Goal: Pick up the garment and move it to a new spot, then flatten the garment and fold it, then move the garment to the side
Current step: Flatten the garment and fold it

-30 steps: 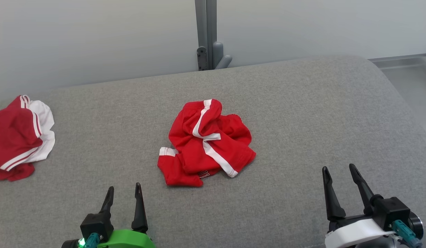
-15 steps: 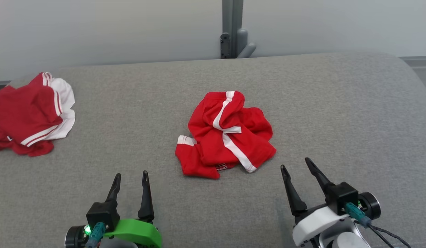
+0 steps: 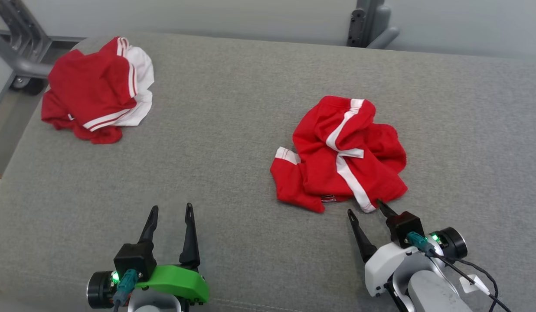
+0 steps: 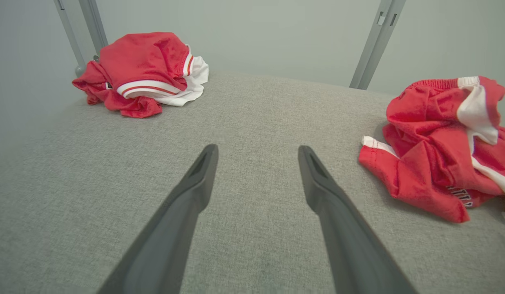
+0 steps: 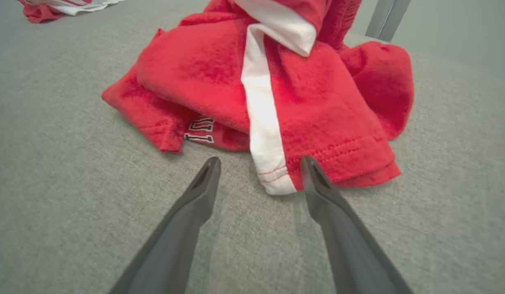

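Observation:
A crumpled red garment [image 3: 341,156] with white stripes lies on the grey padded surface [image 3: 233,130], right of centre in the head view. My right gripper [image 3: 364,207] is open just in front of its near hem, one fingertip touching or nearly touching the cloth. In the right wrist view the white-striped hem of the garment [image 5: 220,73] lies between the tips of the right gripper [image 5: 260,159]. My left gripper [image 3: 171,206] is open over bare surface, well left of the garment. In the left wrist view the left gripper [image 4: 257,148] holds nothing, with the garment [image 4: 436,143] off to its right.
A second red and white garment [image 3: 90,86] sits bunched at the far left corner, also seen as the second garment [image 4: 142,65] in the left wrist view. A grey metal post [image 3: 367,26] stands behind the surface, and a metal frame [image 3: 16,52] beyond its left edge.
The head camera has turned, shifting the whole picture to the right. My right gripper has come in to the garment's near hem. Both grippers stay open.

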Robot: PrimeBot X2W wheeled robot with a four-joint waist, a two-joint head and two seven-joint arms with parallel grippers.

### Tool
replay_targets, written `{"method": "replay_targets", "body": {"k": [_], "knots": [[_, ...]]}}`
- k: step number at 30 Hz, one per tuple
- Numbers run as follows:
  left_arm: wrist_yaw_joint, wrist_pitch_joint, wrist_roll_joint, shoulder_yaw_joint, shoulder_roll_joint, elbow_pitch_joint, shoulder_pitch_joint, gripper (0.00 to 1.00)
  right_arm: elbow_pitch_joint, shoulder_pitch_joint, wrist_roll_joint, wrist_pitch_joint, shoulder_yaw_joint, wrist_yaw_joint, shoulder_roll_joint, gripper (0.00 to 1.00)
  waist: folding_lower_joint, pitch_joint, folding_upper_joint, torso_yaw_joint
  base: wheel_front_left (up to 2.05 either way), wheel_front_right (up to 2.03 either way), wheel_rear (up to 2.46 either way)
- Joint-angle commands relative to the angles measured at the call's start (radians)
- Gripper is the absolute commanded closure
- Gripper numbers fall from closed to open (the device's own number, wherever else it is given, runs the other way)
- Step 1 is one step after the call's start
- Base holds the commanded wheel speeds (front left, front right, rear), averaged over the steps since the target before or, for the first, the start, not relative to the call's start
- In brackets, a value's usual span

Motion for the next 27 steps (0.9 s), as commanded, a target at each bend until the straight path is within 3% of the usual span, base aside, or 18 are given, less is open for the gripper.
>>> {"method": "replay_targets", "body": {"k": [1,5,6,7,8,9,10,27], "knots": [[-0.001,0.000,-0.009,-0.003,0.002,0.000,-0.018,0.00,0.012,-0.016,-0.012,-0.004,-0.009,-0.001,-0.005,0.00,0.0000,0.035,0.0000,0.053,0.00,0.00,0.00],[0.002,0.000,-0.009,-0.003,0.002,-0.002,-0.015,0.00,0.056,-0.039,-0.050,-0.004,-0.066,-0.001,-0.005,0.03,0.0000,0.037,0.0000,0.068,0.00,0.00,0.00],[0.002,0.000,-0.007,-0.002,0.001,-0.001,-0.013,0.00,0.055,-0.040,-0.060,-0.004,-0.091,-0.001,-0.006,0.34,0.0000,0.037,0.0000,0.068,0.00,0.00,0.00],[0.002,0.000,-0.006,0.000,0.001,-0.001,-0.010,0.00,0.049,-0.038,-0.062,-0.004,-0.110,-0.001,-0.005,0.59,0.0000,0.036,0.0000,0.068,0.00,0.00,0.00],[0.004,0.000,-0.004,0.003,0.002,-0.002,-0.006,0.00,0.039,-0.033,-0.064,-0.004,-0.126,-0.001,-0.004,0.71,0.0000,0.034,0.0000,0.065,0.00,0.00,0.00],[0.005,0.000,0.000,0.005,0.002,-0.002,-0.002,0.00,0.026,-0.026,-0.065,-0.004,-0.137,-0.001,-0.004,0.94,0.0000,0.032,0.0000,0.061,0.00,0.00,0.00],[0.004,0.000,0.003,0.007,0.001,-0.001,0.002,0.00,0.010,-0.017,-0.059,-0.004,-0.143,-0.001,-0.004,1.00,0.0000,0.029,0.0000,0.055,0.00,0.00,0.00],[0.001,0.000,0.012,0.004,0.002,0.007,0.026,0.00,-0.402,0.185,0.003,-0.003,-0.148,-0.001,-0.004,1.00,0.0000,-0.038,0.0000,-0.124,0.00,0.00,0.00]]}}
